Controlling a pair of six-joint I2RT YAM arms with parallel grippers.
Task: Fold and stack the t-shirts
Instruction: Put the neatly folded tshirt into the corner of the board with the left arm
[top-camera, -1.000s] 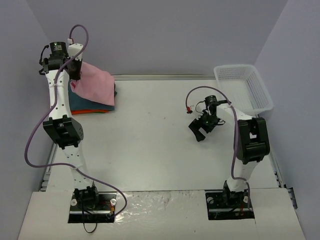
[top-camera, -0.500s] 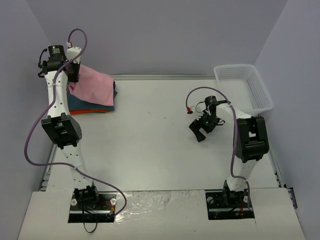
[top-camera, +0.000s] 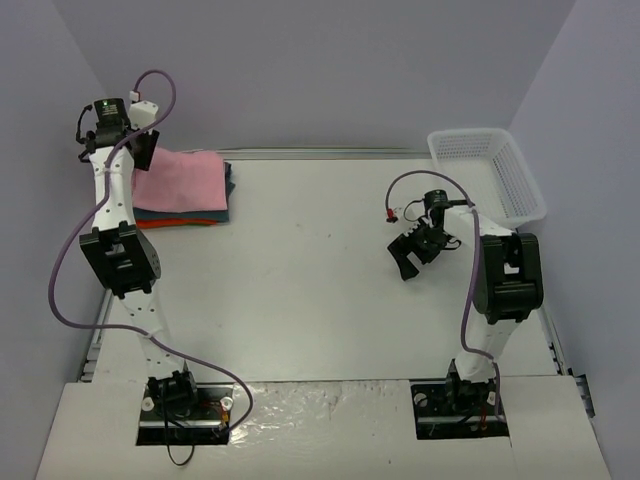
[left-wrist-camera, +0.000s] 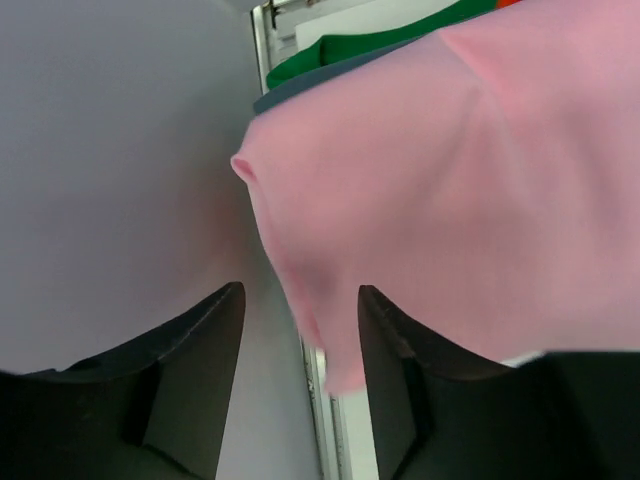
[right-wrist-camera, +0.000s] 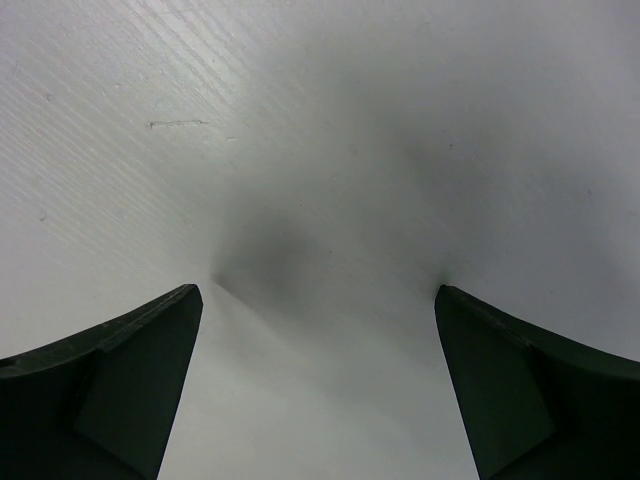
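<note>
Pink t-shirt (top-camera: 182, 177) lies flat and smooth atop the folded stack (top-camera: 190, 214) at 10 o'clock. Left gripper (left-wrist-camera: 300, 300) and right gripper (right-wrist-camera: 318, 292): jaws apart.

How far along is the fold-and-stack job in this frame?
Nearly done. Done: the pink shirt lies folded atop the blue-grey shirt and orange shirt in the far left corner. In hand: the left claw, open, is above the pink shirt's edge; the right claw is open over the table. Left: no loose shirt shows, so probably just pulling the left claw away.

Pink t-shirt (left-wrist-camera: 460, 190) corner below parted jaws, green cloth (left-wrist-camera: 330, 52) edge beyond
</note>
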